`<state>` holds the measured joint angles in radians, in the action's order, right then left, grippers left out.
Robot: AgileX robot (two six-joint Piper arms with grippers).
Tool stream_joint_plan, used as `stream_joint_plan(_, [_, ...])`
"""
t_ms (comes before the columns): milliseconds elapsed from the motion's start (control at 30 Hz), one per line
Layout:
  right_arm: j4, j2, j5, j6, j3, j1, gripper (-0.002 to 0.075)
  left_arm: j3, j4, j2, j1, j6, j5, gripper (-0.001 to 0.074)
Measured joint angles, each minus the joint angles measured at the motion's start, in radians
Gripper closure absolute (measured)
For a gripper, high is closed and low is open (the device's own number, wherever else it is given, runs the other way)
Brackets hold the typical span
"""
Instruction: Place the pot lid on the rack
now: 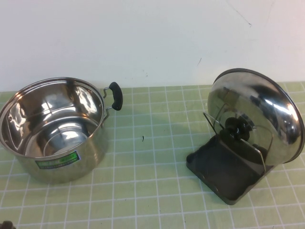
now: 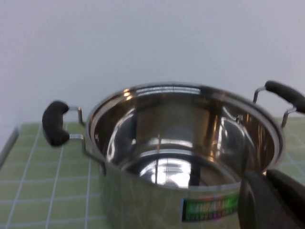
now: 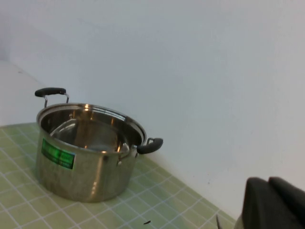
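The pot lid (image 1: 267, 109) stands on edge in the rack (image 1: 224, 167) at the right of the table. It leans against the wire loops (image 1: 248, 148), with its black knob (image 1: 237, 128) facing the pot. Neither gripper touches it. My left gripper (image 2: 264, 177) shows in the left wrist view and, just by its tip, at the bottom left corner of the high view, shut and empty, close in front of the pot (image 2: 181, 143). My right gripper (image 3: 268, 183) shows only in the right wrist view, shut and empty, held back from the table and looking across at the pot (image 3: 86, 152).
The deep steel pot (image 1: 52, 129) with a green label and black handles (image 1: 116, 95) stands open at the left on the green checked mat (image 1: 152, 162). A white wall (image 1: 143, 38) closes the back. A small dark speck (image 1: 142, 139) lies between pot and rack.
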<state>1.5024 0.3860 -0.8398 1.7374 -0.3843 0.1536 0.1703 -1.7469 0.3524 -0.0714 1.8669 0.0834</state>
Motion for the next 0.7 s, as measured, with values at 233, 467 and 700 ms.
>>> stream_joint_plan(233, [0.000,-0.015,-0.001,0.000,0.025,0.000,0.0727,-0.100,0.002,-0.001,0.000,0.000,0.010,0.0737])
stream_joint_plan(467, [0.000,-0.015,-0.019,-0.044,0.025,0.000,0.0727,-0.188,0.002,-0.001,0.000,0.004,0.016,0.0737])
stream_joint_plan(700, [-0.004,-0.020,-0.012,-0.044,0.026,-0.001,0.0727,-0.190,0.002,-0.001,0.000,0.007,0.017,0.0737])
